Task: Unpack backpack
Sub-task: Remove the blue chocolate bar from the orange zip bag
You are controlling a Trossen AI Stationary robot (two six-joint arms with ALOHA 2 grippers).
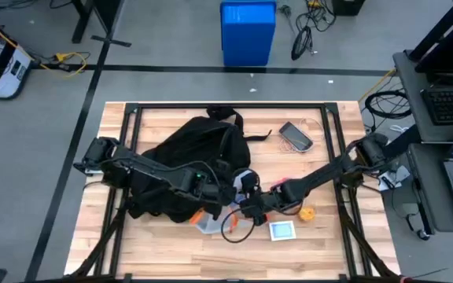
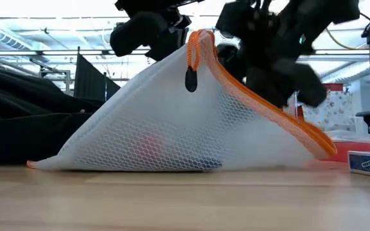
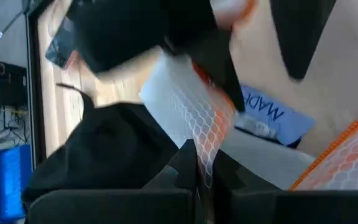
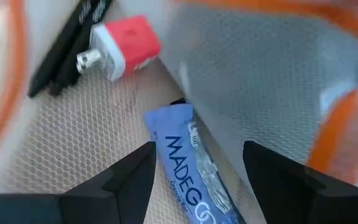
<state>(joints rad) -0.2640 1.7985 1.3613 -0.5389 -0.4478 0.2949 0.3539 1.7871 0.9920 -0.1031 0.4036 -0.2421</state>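
Observation:
The black backpack (image 1: 187, 149) lies on the table's left half. In front of it a white mesh pouch (image 2: 185, 122) with orange zipper trim stands like a tent, its bottom on the table. My left gripper (image 3: 199, 180) is shut on the pouch's raised edge. My right gripper (image 4: 197, 149) is open and points into the pouch. Its fingers stand on either side of a blue snack bar (image 4: 188, 168) lying on the mesh. A red and white plug (image 4: 126, 46) and black pens lie deeper inside. Whether the right fingers touch anything does not show. My left gripper pinches the pouch's orange-trimmed mesh edge (image 3: 205, 146) between its two fingers. That edge is lifted into a peak (image 2: 201, 38), and the pouch slopes down from it to its bottom edge (image 2: 127, 165) on the table.
A phone (image 1: 296, 135) lies at the far right of the table. Near the pouch are a small orange object (image 1: 308, 212) and a blue and white box (image 1: 282, 229). A blue bin (image 1: 248, 31) stands on the floor beyond the far edge.

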